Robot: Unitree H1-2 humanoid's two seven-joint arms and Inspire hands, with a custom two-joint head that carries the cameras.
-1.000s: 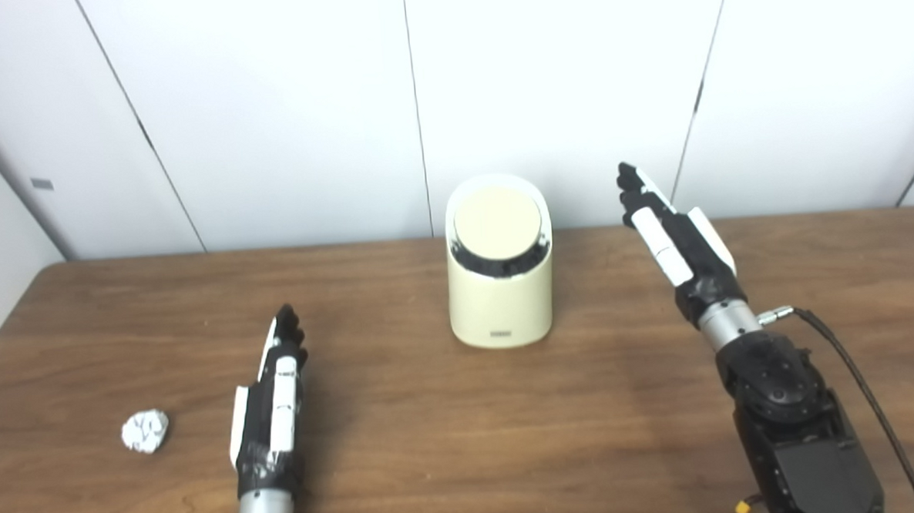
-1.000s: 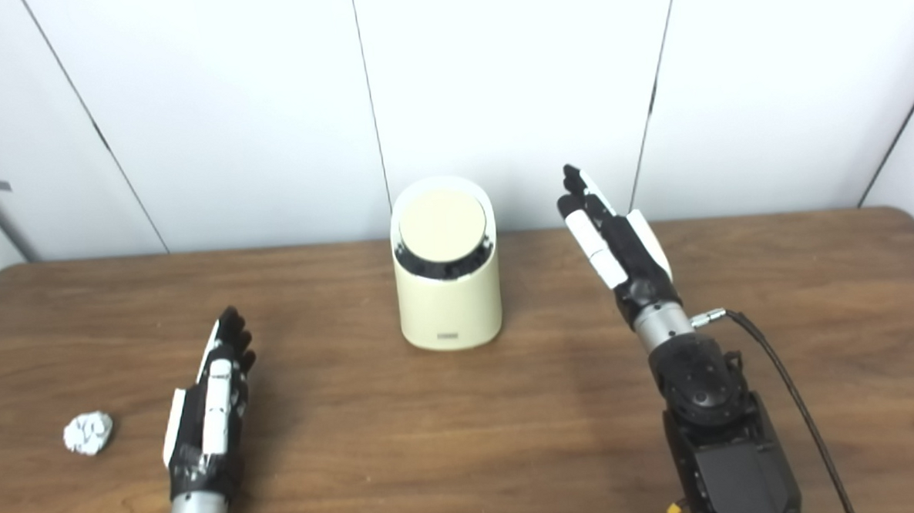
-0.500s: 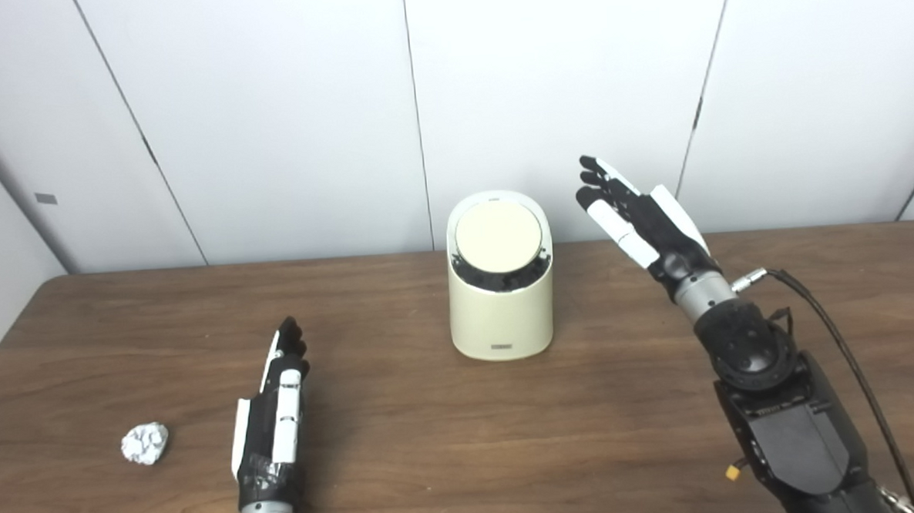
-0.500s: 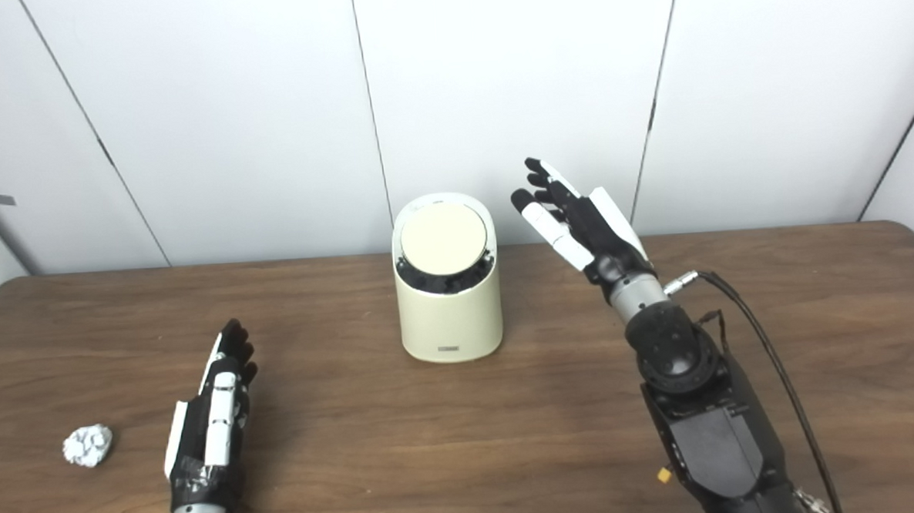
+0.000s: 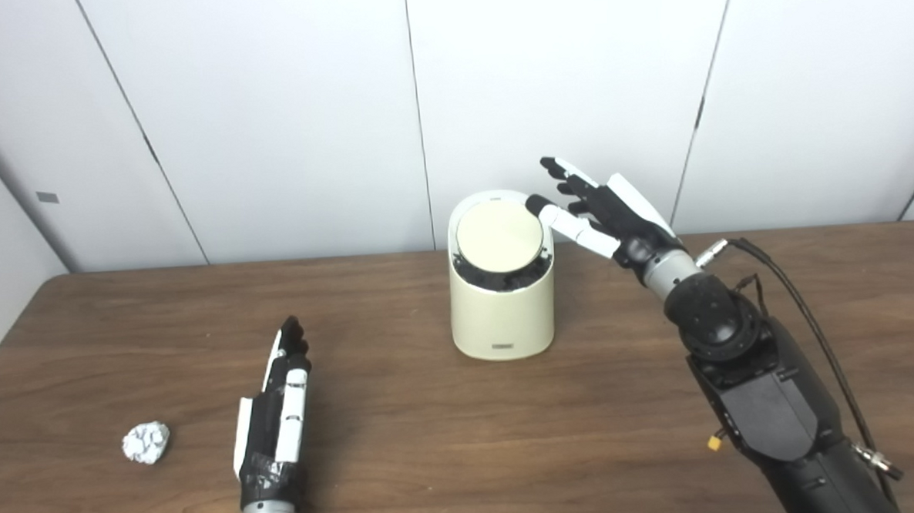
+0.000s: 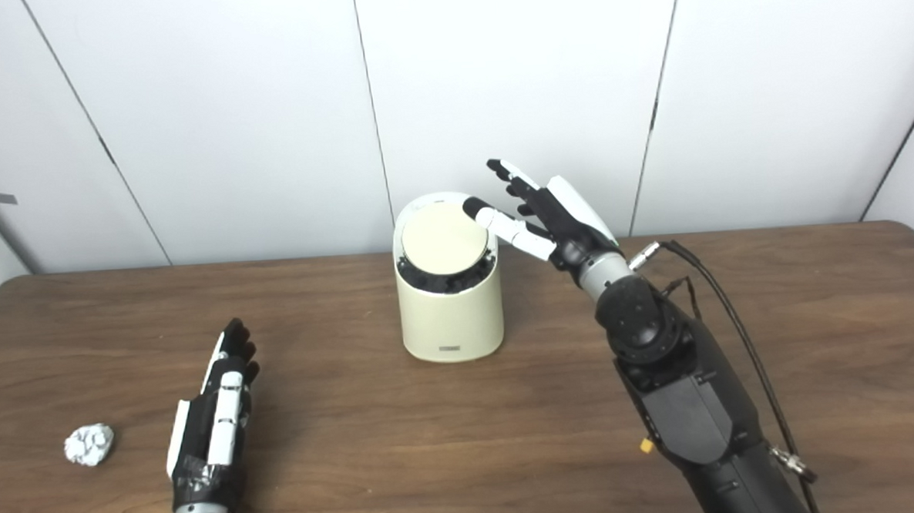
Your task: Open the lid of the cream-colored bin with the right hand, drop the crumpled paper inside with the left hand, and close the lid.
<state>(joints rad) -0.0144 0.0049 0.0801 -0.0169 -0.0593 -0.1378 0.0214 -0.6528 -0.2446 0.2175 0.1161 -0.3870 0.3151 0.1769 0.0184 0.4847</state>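
The cream-colored bin (image 5: 501, 316) stands mid-table near the wall, its round tilted lid (image 5: 498, 237) lying closed in the rim. My right hand (image 5: 598, 213) is raised just right of the bin's top, open with fingers spread. One fingertip (image 5: 536, 204) reaches the lid's upper right edge. The crumpled white paper (image 5: 146, 443) lies on the table at the near left. My left hand (image 5: 280, 403) is held on edge above the table right of the paper, open, fingers straight and pointing away, a hand's width from the paper.
The brown wooden table (image 5: 465, 449) ends at a white panelled wall (image 5: 266, 118) right behind the bin. A black cable (image 5: 798, 303) trails from my right wrist along the forearm.
My right hand has swung left and up from beside the bin until its fingertip meets the lid's edge. The camera has tilted a little. The left hand, paper and bin stay put.
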